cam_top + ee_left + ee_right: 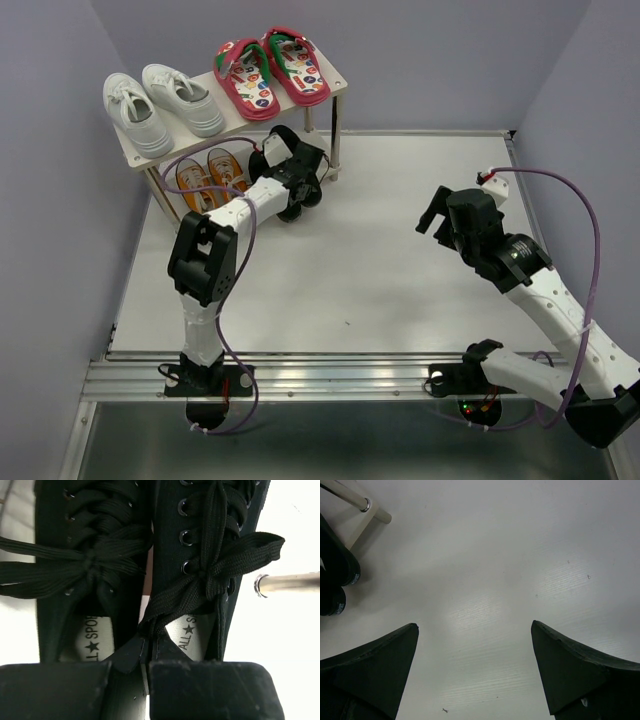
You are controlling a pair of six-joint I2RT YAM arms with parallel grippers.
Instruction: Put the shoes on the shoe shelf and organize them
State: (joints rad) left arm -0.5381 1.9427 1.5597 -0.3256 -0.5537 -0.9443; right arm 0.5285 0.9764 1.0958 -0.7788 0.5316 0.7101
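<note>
The shoe shelf (336, 86) stands at the back left. White sneakers (160, 105) and red flip-flops (272, 72) lie on its top board. Orange sneakers (205, 175) sit on the lower tier. My left gripper (290, 178) is at the lower tier's right end, shut on a pair of black laced shoes (305, 202). In the left wrist view my left gripper (147, 665) pinches the inner sides of both black shoes (210, 540) together. My right gripper (435, 215) hangs open over the table at the right, and in its own view my right gripper (474, 625) holds nothing.
A metal shelf leg (287, 582) runs just right of the black shoes. In the right wrist view the same leg (350, 497) and the ends of the black shoes (335, 575) show at the far left, over the white table (495, 555).
</note>
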